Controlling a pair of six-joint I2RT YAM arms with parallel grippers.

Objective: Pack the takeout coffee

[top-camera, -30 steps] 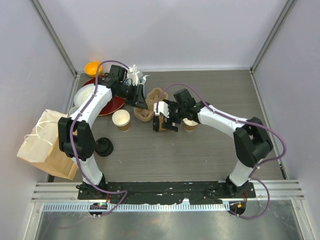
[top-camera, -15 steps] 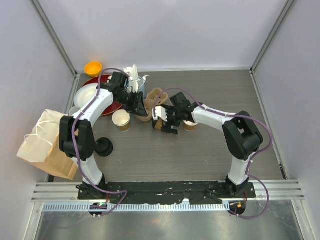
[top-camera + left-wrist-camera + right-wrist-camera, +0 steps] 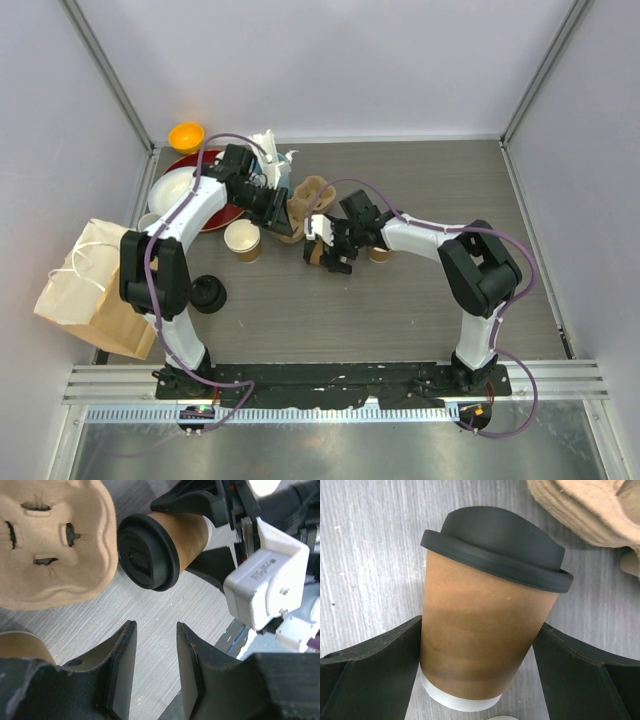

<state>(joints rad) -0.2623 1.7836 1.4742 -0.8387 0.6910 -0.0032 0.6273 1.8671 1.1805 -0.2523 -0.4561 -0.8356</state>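
My right gripper [image 3: 322, 243] is closing around a brown kraft cup with a black sip lid [image 3: 485, 615]. The cup lies on its side on the table, just right of the tan pulp cup carrier [image 3: 310, 192]. In the left wrist view the same cup [image 3: 165, 545] points its lid at the carrier [image 3: 50, 540]. My left gripper [image 3: 283, 215] is open and empty over the carrier's near edge, its fingers [image 3: 122, 670] apart over bare table. An unlidded kraft cup [image 3: 242, 240] stands left of the carrier. Another kraft cup [image 3: 379, 253] stands partly hidden behind my right arm.
A loose black lid [image 3: 208, 293] lies at the front left. A brown paper bag [image 3: 90, 290] sits at the left edge. A red plate with a white bowl [image 3: 175, 190], an orange bowl [image 3: 186, 135] and a blue cup of white sticks [image 3: 270, 155] stand at the back left.
My right gripper has come down around the lidded cup, closer to the table. My left gripper has shifted slightly over the carrier's edge.
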